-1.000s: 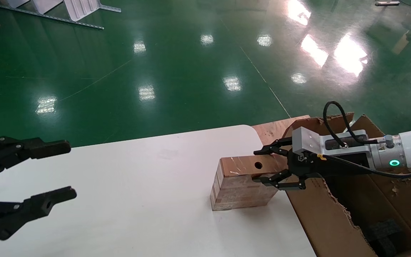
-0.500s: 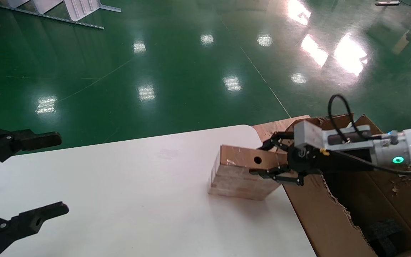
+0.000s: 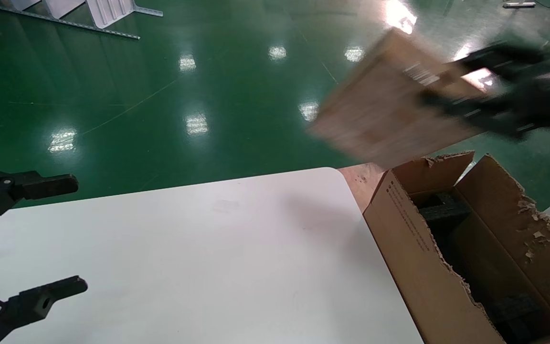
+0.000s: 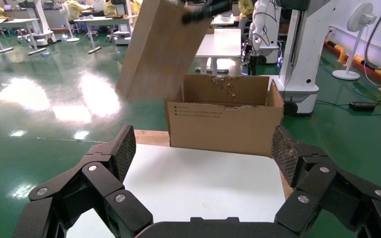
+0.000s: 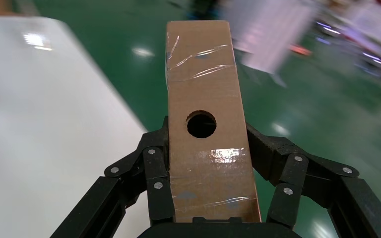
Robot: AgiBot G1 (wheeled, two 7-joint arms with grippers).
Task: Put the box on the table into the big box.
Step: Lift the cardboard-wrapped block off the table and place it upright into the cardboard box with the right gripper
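Right end effector pinching the box, fingers pressed on both long sides, taped face with the round hole toward the wrist camera. In the head view the right end effector is high up at the upper right, blurred, box held in the air, tilted, clear of the counter and above the far end of the big box. Left wrist view shows the box hanging over the near-left corner of the big box, not touching it.

Big box stands just beside the counter's right edge, against it or nearly so; cannot tell if they touch. Top open, flaps up, edges ragged and torn, small printed text on the wall facing the counter. Inside: black foam blocks at the far end and another dark block at the near end, brown floor between them showing.

Counter white, rounded far-right corner, surface bare. Green floor glossy beyond the far edge, open room there.

Left end effector hovers over the counter's left edge, fingers spread wide, holding nothing; same in its own view, well apart from the boxes.
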